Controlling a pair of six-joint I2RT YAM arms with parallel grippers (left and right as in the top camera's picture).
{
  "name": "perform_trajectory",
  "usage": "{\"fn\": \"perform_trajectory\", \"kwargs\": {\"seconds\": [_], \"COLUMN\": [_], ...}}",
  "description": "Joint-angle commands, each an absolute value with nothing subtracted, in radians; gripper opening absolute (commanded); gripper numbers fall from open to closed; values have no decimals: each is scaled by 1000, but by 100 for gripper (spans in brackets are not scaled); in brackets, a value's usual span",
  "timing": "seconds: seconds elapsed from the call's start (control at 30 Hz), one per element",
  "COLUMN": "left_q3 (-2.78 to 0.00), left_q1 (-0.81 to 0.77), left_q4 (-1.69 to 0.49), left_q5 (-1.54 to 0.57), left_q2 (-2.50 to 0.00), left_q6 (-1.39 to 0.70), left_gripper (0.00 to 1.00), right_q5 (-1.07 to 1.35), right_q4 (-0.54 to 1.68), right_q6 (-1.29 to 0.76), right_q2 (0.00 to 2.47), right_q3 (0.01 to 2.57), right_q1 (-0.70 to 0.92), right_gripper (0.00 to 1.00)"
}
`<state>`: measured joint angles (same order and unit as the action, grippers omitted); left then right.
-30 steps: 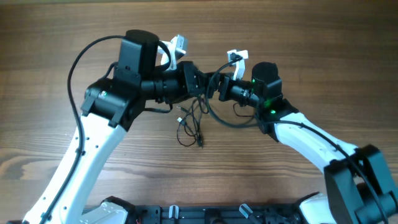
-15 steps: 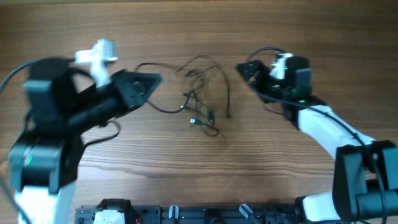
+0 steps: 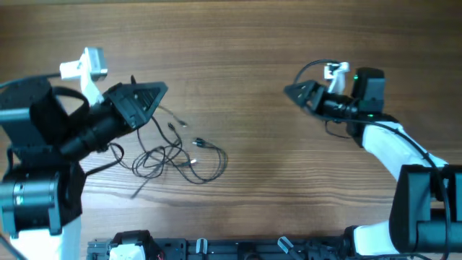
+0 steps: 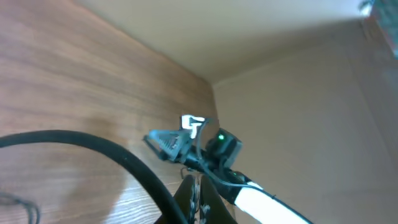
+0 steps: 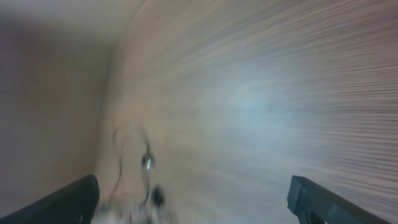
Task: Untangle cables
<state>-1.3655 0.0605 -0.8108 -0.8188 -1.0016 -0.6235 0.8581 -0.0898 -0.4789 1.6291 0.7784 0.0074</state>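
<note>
the cables [image 3: 172, 153] lie in one loose snarl on the desk [image 3: 238, 43], not yet untangled. my right pincer [image 3: 292, 92] gapes wide and empty. whether my left pincer [image 3: 153, 100] grips anything, i cannot tell.

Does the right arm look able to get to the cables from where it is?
Probably yes, with a long reach: the right gripper is open and only bare table lies between it and the cables, which lie beside the left gripper.

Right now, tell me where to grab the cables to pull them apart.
Probably the wide loop at the right edge of the cables, from above, on the right end effector side: it lies flat, clear of the dense crossings leftward.
</note>
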Motion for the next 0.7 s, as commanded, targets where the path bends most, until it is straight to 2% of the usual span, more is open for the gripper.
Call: {"fn": "perform_trajectory", "kwargs": {"seconds": [0.0,0.17,0.4,0.67], "left_q3": [-1375,-1375,-1375,-1375], "left_q1": [67,23,-78,-123], "left_q4": [-749,-677,-526,-398], "left_q5": [-1052,-1137,-1131,-823], "left_q2": [-1028,-1053,-1055,-1058], "left_q6": [-430,-374,-468,-690], "left_gripper": [4,4,4,4], "right_q5": [982,955,677,580], "right_q4": [-99,-158,-261,-292], "right_q6": [-302,-192,-340,-343], "right_q2": [1644,1644,1646,1646], "right_q3": [776,776,776,776], "right_q1": [112,303,484,632], "right_gripper": [100,100,100,100]}}
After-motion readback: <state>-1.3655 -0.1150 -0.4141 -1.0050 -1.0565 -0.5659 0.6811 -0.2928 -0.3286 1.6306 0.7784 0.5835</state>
